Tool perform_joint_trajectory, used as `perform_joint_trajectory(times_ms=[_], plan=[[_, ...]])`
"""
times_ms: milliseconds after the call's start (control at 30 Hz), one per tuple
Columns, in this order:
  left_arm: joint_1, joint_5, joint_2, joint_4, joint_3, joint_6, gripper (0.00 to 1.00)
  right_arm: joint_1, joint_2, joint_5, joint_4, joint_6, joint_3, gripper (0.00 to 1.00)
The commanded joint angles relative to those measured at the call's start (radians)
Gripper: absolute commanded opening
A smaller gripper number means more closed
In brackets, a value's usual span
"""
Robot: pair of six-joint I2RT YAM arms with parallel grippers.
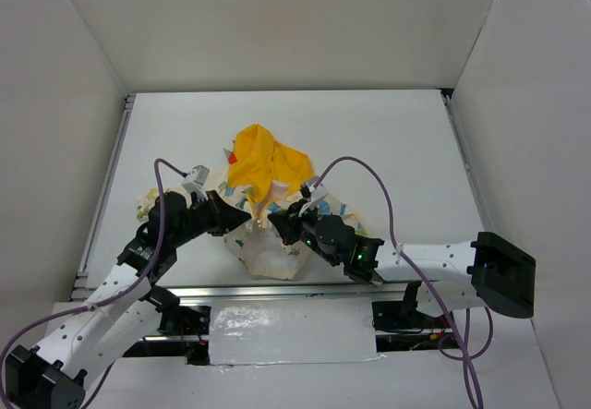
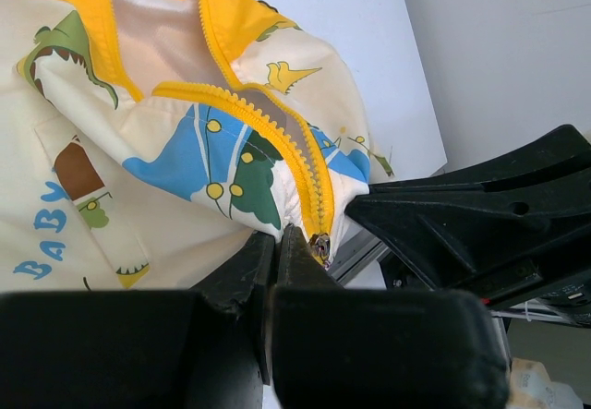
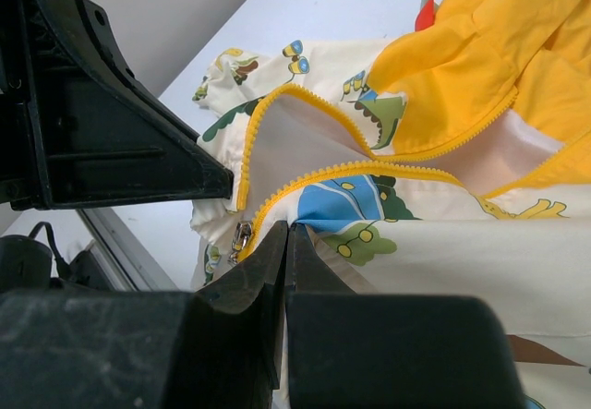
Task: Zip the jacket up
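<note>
We're at grip step: jacket (image 1: pixel 270 254) lies on surface (image 1: pixel 388 141). Left hand (image 2: pixel 277 235) and right hand (image 3: pixel 286 231) each clamped on hem fabric just beside slider (image 2: pixel 320 246). Teeth gape beyond slider. Next, we judge: one hand takes slider, draws it toward hood (image 1: pixel 266 158).

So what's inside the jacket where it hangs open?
The jacket shows only pale lining between its unzipped yellow zipper halves. Further in, its own fabric hides the rest.
</note>
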Motion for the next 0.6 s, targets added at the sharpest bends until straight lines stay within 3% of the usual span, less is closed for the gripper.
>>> perform_joint_trajectory(times_ms=[0,567], plan=[[-0.004,0.001,0.000,0.034,0.028,0.022,0.00,0.009,-0.005,0.025,0.035,-0.011,0.018,0.00],[-0.004,0.027,0.009,0.048,0.010,0.014,0.00,0.004,0.014,0.030,0.037,-0.037,0.049,0.00]])
